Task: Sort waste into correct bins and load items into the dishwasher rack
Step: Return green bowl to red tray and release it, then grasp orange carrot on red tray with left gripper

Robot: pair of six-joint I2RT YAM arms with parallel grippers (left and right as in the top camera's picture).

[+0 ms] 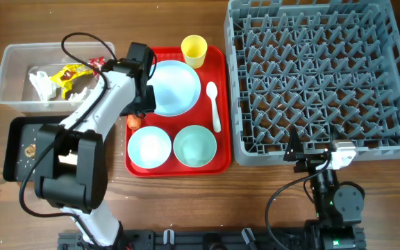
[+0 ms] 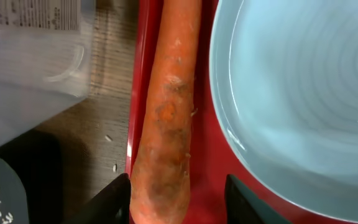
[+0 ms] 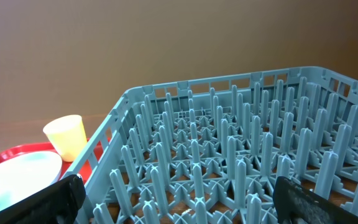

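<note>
An orange carrot lies along the left edge of the red tray, beside the large pale blue plate. My left gripper is open around the carrot's thick end: the left finger touches it, the right finger stands apart. From overhead, the left gripper is over the tray's left rim, and the carrot's end shows below it. My right gripper is open with nothing in it, at the near edge of the grey dishwasher rack.
The clear tub holds wrappers and tissue. The black tray holds a brown lump and rice. The red tray carries a yellow cup, a spoon and two bowls.
</note>
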